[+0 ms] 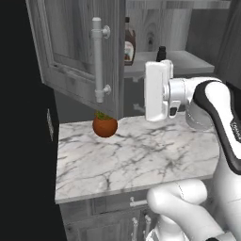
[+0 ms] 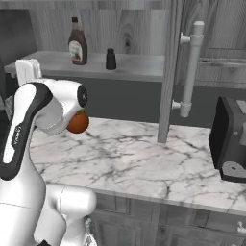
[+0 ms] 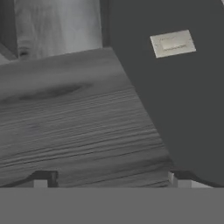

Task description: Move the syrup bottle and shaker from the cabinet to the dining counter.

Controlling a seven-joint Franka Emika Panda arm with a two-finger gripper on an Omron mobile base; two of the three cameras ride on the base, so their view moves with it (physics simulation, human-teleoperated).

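While the wide-open gripper (image 3: pixel 109 179) faces wood grain, the syrup bottle (image 2: pixel 77 42) and shaker (image 2: pixel 111 59) stand upper left on the cabinet (image 2: pixel 144 67) shelf, where careless reaching could topple either.

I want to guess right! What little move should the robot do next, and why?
Probably reach forward toward the syrup bottle. It stands on the cabinet shelf beside the shaker, both untouched, the door is already open, and the gripper is open and holds nothing.
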